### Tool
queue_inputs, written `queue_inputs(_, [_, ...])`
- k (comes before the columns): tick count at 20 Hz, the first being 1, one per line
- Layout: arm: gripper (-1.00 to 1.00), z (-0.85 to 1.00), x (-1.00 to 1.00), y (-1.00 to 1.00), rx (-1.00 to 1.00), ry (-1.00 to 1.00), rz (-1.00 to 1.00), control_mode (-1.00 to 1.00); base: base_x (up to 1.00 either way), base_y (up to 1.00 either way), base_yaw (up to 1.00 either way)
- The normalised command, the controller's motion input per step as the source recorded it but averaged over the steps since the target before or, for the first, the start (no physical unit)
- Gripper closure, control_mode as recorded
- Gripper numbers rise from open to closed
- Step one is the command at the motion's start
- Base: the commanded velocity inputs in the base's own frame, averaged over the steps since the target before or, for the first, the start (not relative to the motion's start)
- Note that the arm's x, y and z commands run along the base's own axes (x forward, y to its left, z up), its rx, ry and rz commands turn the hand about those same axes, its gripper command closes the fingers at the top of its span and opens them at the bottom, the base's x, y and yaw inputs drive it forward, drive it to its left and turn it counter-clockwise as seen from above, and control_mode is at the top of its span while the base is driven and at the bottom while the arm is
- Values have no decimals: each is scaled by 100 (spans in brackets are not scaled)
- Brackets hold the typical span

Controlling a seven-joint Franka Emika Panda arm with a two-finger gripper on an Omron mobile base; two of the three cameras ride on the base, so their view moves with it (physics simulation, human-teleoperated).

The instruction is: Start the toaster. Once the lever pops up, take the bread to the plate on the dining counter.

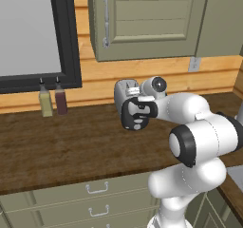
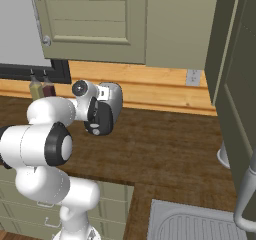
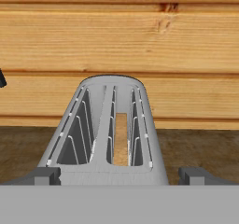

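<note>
The silver-grey toaster (image 1: 121,92) stands on the wood-grain counter by the wall, its black end panel (image 1: 137,114) facing me. The lever (image 1: 137,117) shows as a small pale tab on that panel. In the hand view I look along the toaster's (image 3: 112,120) top; the tan bread (image 3: 121,139) sits low in the right slot. My gripper (image 3: 121,176) hovers over the near end, open, its fingertips (image 3: 46,175) wide on either side and holding nothing. From the base it sits at the panel's top, gripper (image 1: 136,99), gripper (image 2: 100,101). The plate and dining counter are out of view.
Two bottles (image 1: 46,103) (image 1: 60,101) stand left of the toaster under a black-framed window (image 1: 66,37). A wall cabinet (image 1: 147,23) hangs above. To the right lie a sink (image 2: 190,224), a faucet (image 2: 245,194) and a tall cabinet (image 2: 240,74).
</note>
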Motion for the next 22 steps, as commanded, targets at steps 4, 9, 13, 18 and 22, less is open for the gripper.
queue_inputs(4, [-100,0,0,0,0,0,0,-100,0,0,0])
queue_inputs(9, [-100,0,0,0,0,0,0,-100,0,0,0])
queue_inputs(13, [-100,0,0,0,0,0,0,-100,0,0,0])
queue_inputs(18, [-100,0,0,0,0,0,0,-100,0,0,0])
queue_inputs(22, [-100,0,0,0,0,0,0,-100,0,0,0])
